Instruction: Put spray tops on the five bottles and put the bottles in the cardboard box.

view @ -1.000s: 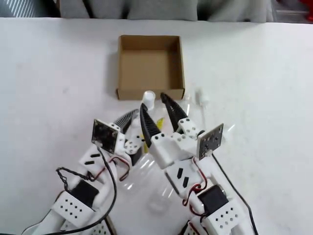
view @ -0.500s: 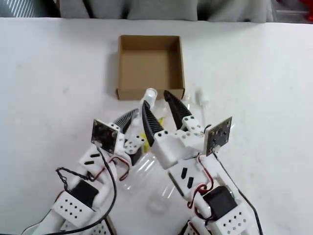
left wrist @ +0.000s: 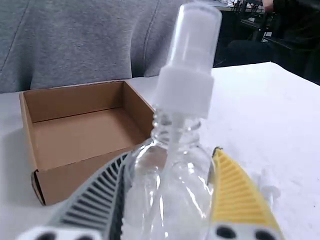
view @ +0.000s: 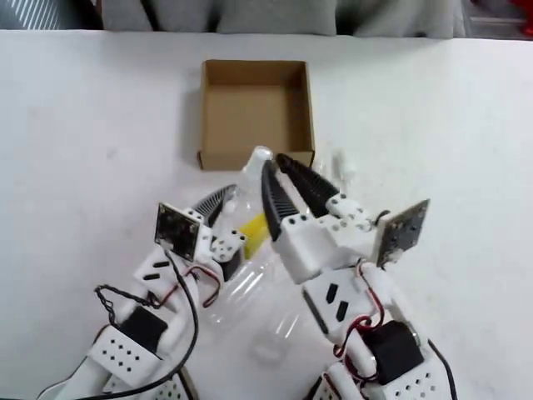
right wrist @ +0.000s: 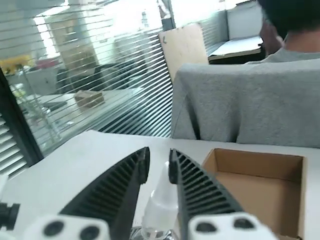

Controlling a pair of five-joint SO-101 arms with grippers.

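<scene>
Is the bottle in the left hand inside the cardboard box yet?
No: the left hand holds the bottle outside the cardboard box, in front of its near wall.

- Cardboard box point(view: 254, 117): far centre of the table point(view: 433, 125).
- Bottle point(left wrist: 172, 170): just near of the box, inside the left pincer point(left wrist: 170, 156).
- Right pincer point(view: 275, 161): just right of the bottle's top.
- Loose spray top point(view: 341, 162): right of the box's near corner.

Right pincer point(right wrist: 158, 156) narrowly parted over spray top point(right wrist: 161, 202), cardboard box point(right wrist: 252, 159) beyond
</scene>
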